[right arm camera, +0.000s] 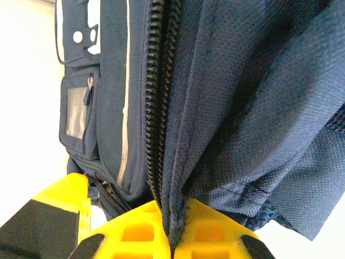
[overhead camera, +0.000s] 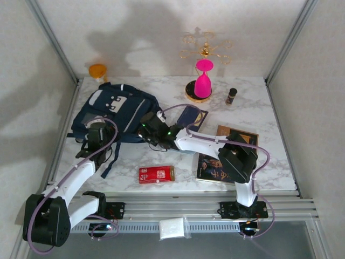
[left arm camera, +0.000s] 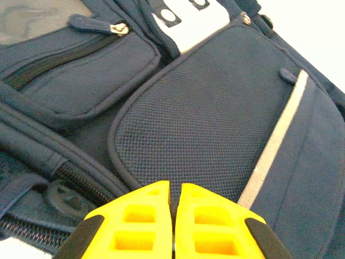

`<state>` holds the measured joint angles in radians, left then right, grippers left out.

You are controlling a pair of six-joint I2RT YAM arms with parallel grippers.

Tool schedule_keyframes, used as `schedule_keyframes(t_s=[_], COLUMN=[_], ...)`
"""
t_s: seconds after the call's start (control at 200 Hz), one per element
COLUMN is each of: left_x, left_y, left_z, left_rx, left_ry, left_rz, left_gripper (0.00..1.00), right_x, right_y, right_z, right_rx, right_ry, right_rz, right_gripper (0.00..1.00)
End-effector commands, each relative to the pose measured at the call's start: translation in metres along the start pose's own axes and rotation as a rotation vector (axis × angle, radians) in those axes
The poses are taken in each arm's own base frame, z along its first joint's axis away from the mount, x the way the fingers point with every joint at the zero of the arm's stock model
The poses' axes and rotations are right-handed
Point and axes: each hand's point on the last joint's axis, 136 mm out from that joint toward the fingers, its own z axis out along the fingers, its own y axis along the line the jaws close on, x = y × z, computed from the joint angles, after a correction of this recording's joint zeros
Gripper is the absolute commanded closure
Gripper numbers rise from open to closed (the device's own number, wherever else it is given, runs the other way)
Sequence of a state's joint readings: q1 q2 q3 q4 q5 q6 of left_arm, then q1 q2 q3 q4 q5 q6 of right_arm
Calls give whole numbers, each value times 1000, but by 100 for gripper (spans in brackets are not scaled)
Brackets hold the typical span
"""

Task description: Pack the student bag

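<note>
Right claw (right arm camera: 171, 237) pinches the bag (right arm camera: 232, 108) by the fabric beside the zip (right arm camera: 157, 108), bag stretching ahead of it. Left claw (left arm camera: 173, 216) sits closed on the bag's fabric, mesh pocket (left arm camera: 205, 124) just ahead. To open well, it should hold the bag down while the right lifts slowly.

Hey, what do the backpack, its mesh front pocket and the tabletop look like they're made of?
The student bag looks like matte navy woven cloth, probably synthetic; the weave's ribs show up close. The mesh pocket is fine netting with tiny holes. The table has a smooth white top with grey veins, either marble or a printed imitation; it's hard to tell.
</note>
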<state>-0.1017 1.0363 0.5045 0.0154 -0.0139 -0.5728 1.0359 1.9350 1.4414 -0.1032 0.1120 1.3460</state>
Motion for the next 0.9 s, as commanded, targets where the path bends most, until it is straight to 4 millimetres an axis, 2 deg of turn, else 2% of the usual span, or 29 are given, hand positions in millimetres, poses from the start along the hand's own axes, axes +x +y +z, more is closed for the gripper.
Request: schedule_keyframes(t_s=[0.0,0.065,0.095,0.175,0.25,0.355,0.456,0.521,0.586,0.671,0.736,0.826,0.896], left_x=[-17,-13,-12,-13,-22,-33,-25,-14,0,22,35,50,56], left_y=[59,64,63,54,43,32,13,-3,-17,-38,-46,-41,-26], left_z=[-12,-17,-18,-25,-35,-44,-42,-40,-38,-35,-34,-25,-15], left_rx=[-282,-291,-278,-220,-173,-143,-68,-17,25,84,104,100,36], left_ry=[-107,-110,-109,-113,-132,-141,-78,-37,3,69,97,114,118], left_rz=[-34,-63,-79,-105,-109,-115,-120,-115,-109,-105,-106,-125,-127], left_gripper=[100,100,95,71,57,48,47,45,44,43,42,40,40], right_x=[18,19,17,13,8,0,-13,-29,-46,-68,-80,-97,-104], right_y=[17,20,21,24,28,28,12,-1,-20,-33,-36,-38,-39], right_z=[-6,-10,-13,-27,-45,-73,-85,-79,-63,-44,-28,-10,8], right_rx=[-36,-49,-51,-63,-86,-97,-63,-48,28,93,54,53,83], right_ry=[1,-4,-8,-25,-48,-87,-93,-51,-8,-5,31,45,46], right_rz=[16,-1,-7,-36,-77,-137,-177,-200,-234,-305,-328,-348,-389], right_gripper=[100,100,100,79,62,42,29,24,22,20,20,20,20])
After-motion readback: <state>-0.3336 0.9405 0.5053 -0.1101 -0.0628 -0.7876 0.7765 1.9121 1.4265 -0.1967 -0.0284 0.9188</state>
